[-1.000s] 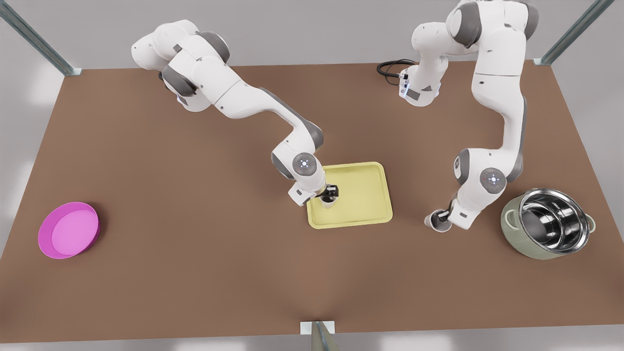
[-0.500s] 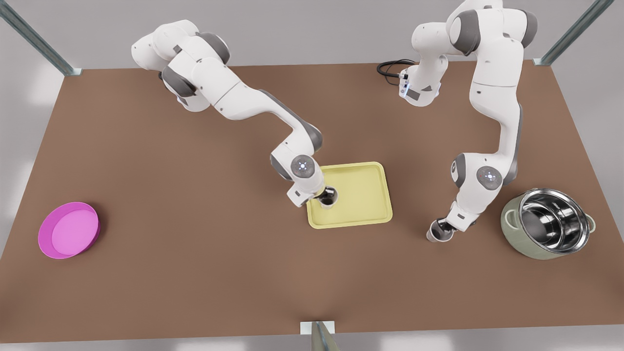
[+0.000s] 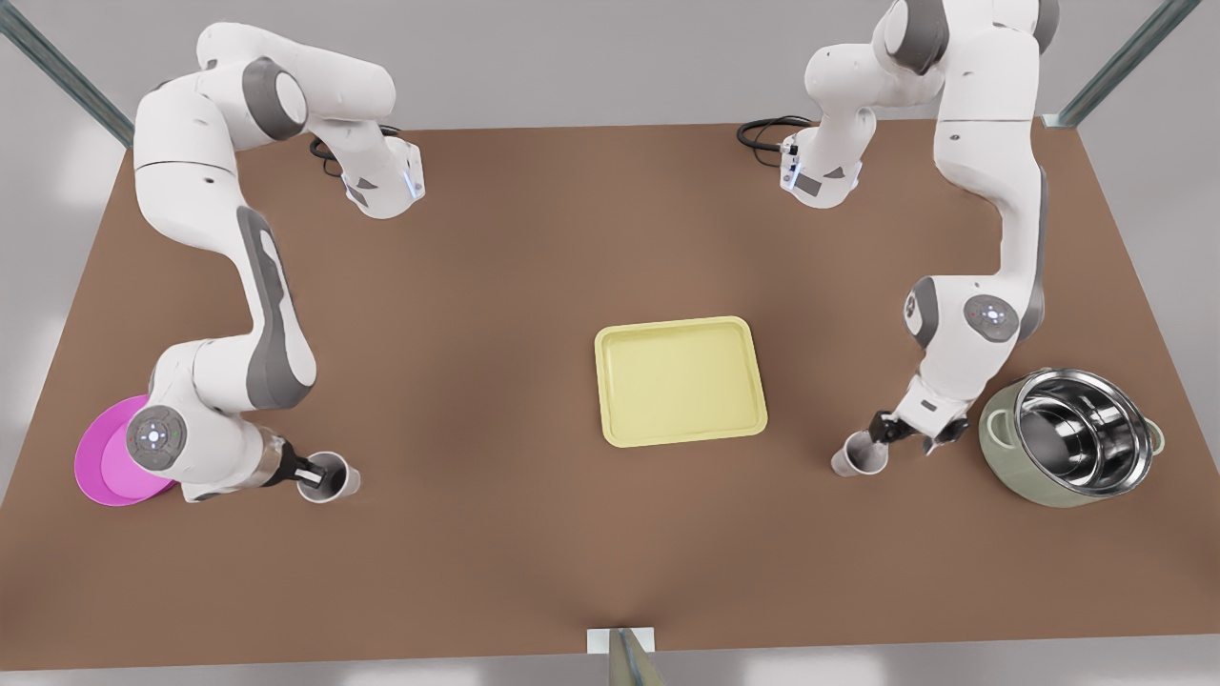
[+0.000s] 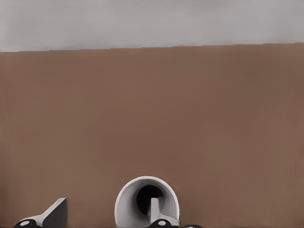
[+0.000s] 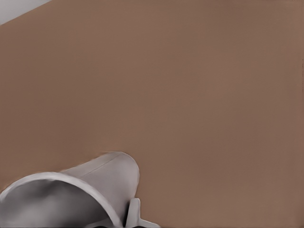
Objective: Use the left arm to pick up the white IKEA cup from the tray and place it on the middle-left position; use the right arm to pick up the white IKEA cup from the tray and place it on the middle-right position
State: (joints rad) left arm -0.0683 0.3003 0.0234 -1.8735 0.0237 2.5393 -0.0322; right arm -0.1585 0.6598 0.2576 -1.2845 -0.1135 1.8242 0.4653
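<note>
The pale-yellow tray (image 3: pixel 681 381) lies bare at the table's centre. One white cup (image 3: pixel 326 478) stands upright on the brown table at the front view's left, next to the pink dish. My left gripper (image 3: pixel 307 471) is open at its rim; in the left wrist view one finger (image 4: pixel 159 214) sits inside the cup (image 4: pixel 130 204) and the other (image 4: pixel 52 213) is well outside it. A second white cup (image 3: pixel 860 454) stands on the table at the front view's right. My right gripper (image 3: pixel 910 431) is open just behind it, with one finger (image 5: pixel 134 213) beside the cup's wall (image 5: pixel 102 173).
A round pink dish (image 3: pixel 100 467) lies partly behind the left arm's wrist. A steel pot (image 3: pixel 1072 438) stands close to the right arm's wrist. Black cables (image 3: pixel 762 131) lie at the back. Bare table stretches between the cups and the tray.
The left arm swung from the tray to the front view's left, carrying its cup, which now stands by the pink dish. The right gripper has let go of its cup.
</note>
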